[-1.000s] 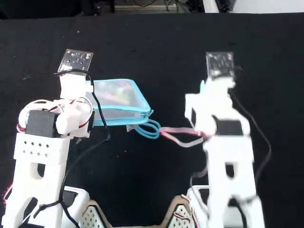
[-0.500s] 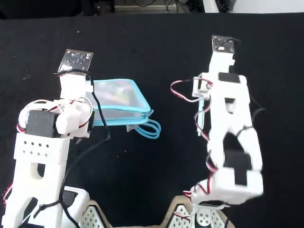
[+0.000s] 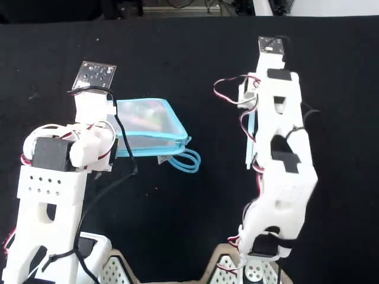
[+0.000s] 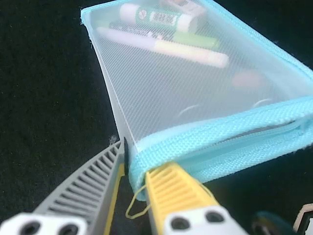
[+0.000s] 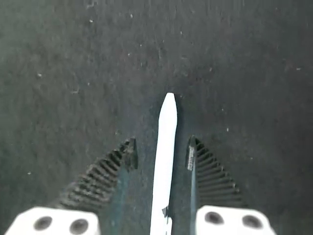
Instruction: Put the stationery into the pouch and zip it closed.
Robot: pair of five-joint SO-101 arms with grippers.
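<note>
On the black table (image 3: 177, 53), left gripper (image 4: 134, 167) clamping the blue-edged mesh pouch (image 4: 195, 93), your spread right gripper (image 5: 160, 149) straddles a slim white pen (image 5: 165, 132); closing seems next.

Black table (image 3: 177, 59), a white surface (image 3: 337, 7) beyond its far edge.

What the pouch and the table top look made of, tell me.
Pouch: translucent plastic sheet with a fine mesh pattern and a slight gloss; the stationery shows through it. Its light-blue edging looks like woven fabric tape, with a ribbed weave visible. Table top: matte black, probably cloth or felt, flecked with pale lint.
</note>
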